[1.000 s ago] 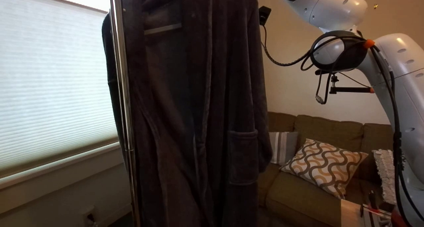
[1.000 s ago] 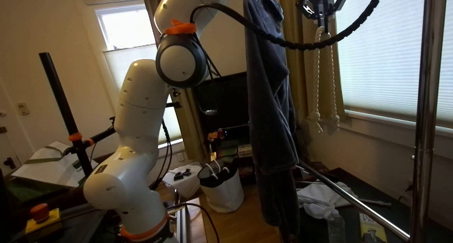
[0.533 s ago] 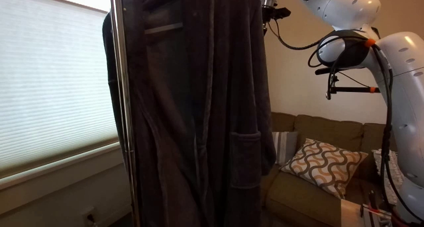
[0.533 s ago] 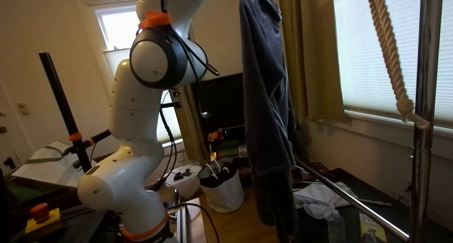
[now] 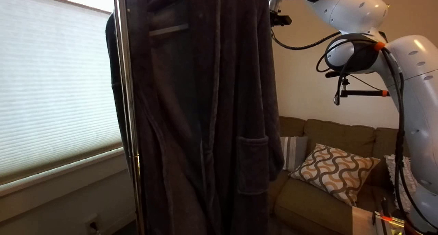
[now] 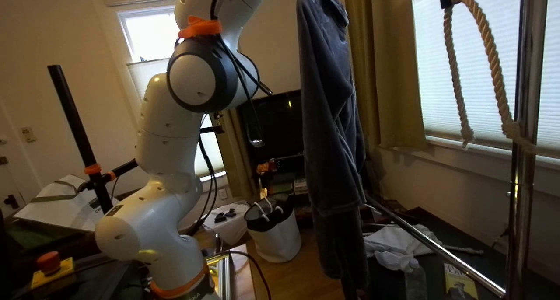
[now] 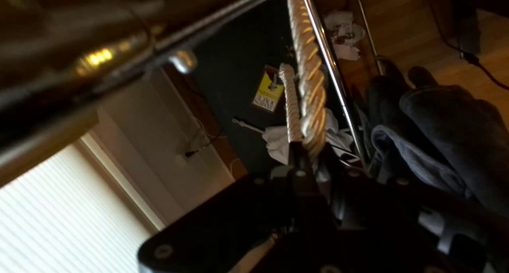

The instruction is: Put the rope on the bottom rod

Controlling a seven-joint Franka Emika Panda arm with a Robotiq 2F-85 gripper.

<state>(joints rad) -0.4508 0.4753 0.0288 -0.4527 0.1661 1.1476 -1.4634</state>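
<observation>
The rope is a twisted cream cord (image 6: 493, 64), hanging in two strands from my gripper (image 6: 447, 2) in an exterior view. In the wrist view the gripper's fingertips (image 7: 314, 149) are shut on the rope (image 7: 312, 78), and both strands run away from them. One rope end overlaps the chrome upright post (image 6: 521, 221); I cannot tell whether they touch. The bottom rod (image 6: 437, 248) is a low chrome bar well below the gripper; it also shows in the wrist view (image 7: 333, 66), beside the strands. In an exterior view the robe hides gripper and rope.
A dark grey robe (image 5: 239, 91) hangs from the rack; it also shows in an exterior view (image 6: 328, 94) and the wrist view (image 7: 457, 117). The upright post (image 5: 126, 74) stands before it. White cloth (image 6: 393, 247) and a yellow book (image 6: 459, 282) lie near the rod.
In an exterior view my gripper has moved right toward the upright post, then slightly back down. The rope has swung from hanging straight to slanting right, with its two strands now spread apart.
</observation>
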